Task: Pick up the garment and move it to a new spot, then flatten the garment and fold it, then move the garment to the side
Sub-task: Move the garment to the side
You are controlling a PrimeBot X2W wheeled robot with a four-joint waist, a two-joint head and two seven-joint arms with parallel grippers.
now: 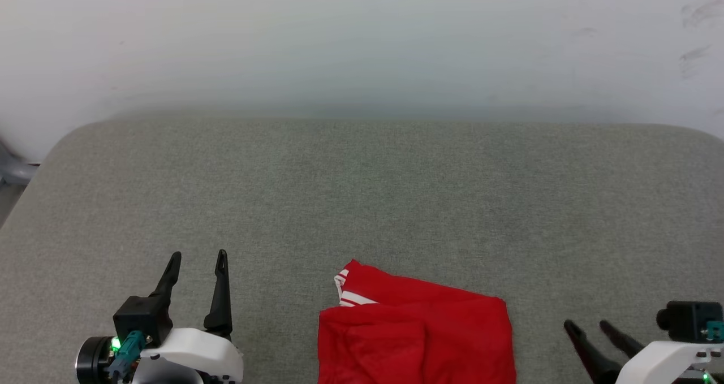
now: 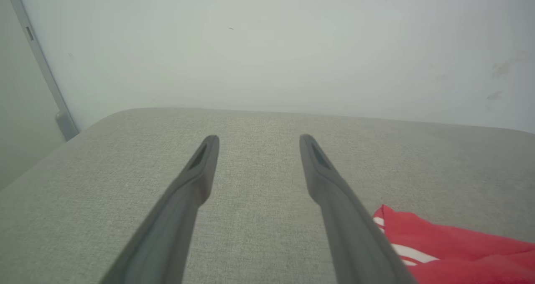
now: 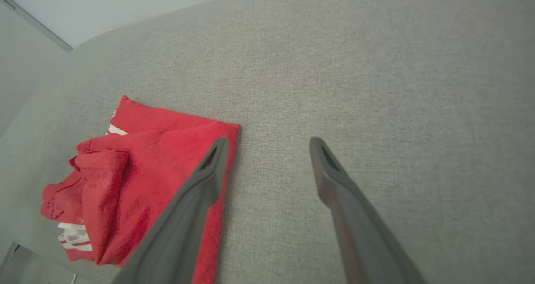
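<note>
Fingers of the left gripper (image 1: 199,254) are held apart with nothing between them, above the grey fabric-covered counter (image 1: 362,192) at the lower left of the head view. In the left wrist view the same gripper (image 2: 258,137) is seen spread wide over bare grey cloth, with the garment (image 2: 459,250) lying off to one side and clear of it.

The garment (image 1: 418,333) is laid near the front edge of the counter, between the two grippers and touched by neither. It is gathered into a rough, folded block of bright red fabric, and a small patch of red-and-white striped trim is exposed at its far left corner. Its near part is cut off by the bottom of the head view.

The right gripper (image 1: 585,323) is held low at the lower right, its fingers also parted and empty. In the right wrist view (image 3: 268,141) one finger is seen crossing the edge of the garment (image 3: 146,162), whose layers are creased and bunched at the near end. A pale wall (image 1: 362,44) is seen behind the counter, marked by faint smudges.
</note>
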